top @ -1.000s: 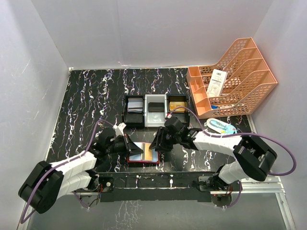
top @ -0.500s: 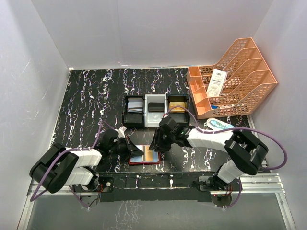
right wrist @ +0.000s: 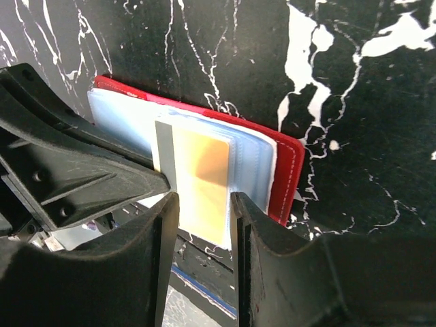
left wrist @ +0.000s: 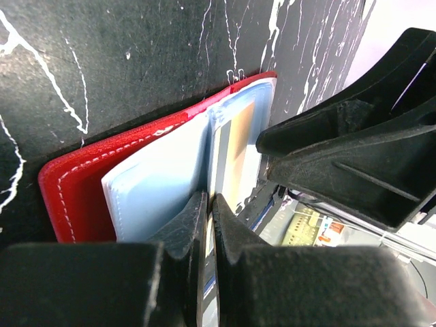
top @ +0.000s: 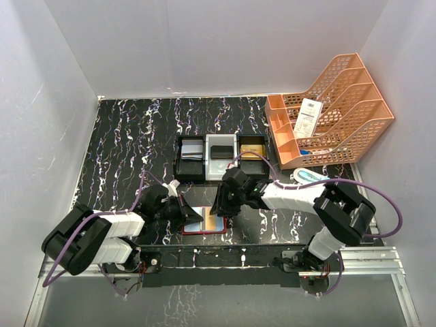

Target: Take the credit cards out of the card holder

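Open dark-red leather card holder (left wrist: 68, 191) on black marbled tabletop (top: 122, 150), its sides partly hidden by both grippers. One orange-gold plastic credit card (right wrist: 201, 177) shows; further cards indistinguishable among the holder's pale sleeves. Left gripper (left wrist: 208, 201): jaws closed at the holder's sleeve edge. Right gripper (right wrist: 204, 201): jaws narrowly parted over the card.

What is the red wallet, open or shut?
Open. The wallet lies spread flat on the table, with an orange card showing inside.

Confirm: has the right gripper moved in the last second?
Yes. The right gripper has edged left: judged against the tray, its wrist was below the right compartment's edge and now sits below the middle one.
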Controlling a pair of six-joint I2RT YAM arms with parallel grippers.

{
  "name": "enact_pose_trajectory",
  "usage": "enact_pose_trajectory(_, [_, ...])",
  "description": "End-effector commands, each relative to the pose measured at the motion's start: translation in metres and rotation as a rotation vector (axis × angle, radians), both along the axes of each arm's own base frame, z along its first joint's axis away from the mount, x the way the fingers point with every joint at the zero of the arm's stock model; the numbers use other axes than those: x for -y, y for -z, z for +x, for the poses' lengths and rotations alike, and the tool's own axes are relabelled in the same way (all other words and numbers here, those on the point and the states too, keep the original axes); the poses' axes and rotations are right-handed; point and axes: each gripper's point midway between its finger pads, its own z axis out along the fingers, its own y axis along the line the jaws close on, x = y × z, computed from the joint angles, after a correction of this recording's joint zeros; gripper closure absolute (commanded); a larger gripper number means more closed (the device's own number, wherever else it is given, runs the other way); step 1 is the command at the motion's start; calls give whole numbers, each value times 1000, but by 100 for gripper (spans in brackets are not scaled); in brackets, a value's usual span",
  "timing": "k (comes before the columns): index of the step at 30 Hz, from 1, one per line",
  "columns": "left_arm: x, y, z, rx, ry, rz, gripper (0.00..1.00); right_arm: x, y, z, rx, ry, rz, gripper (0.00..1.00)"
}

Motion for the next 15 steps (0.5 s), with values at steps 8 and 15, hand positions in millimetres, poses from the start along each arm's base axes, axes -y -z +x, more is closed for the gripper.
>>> enact_pose_trajectory(8, [-4, 6, -2, 22, 29, 38, 100, -18, 14, 3, -3, -26, -26, 67])
enact_pose_trajectory(15, [-19, 10, -7, 33, 34, 137, 100, 18, 45, -6, -53, 49, -183, 73])
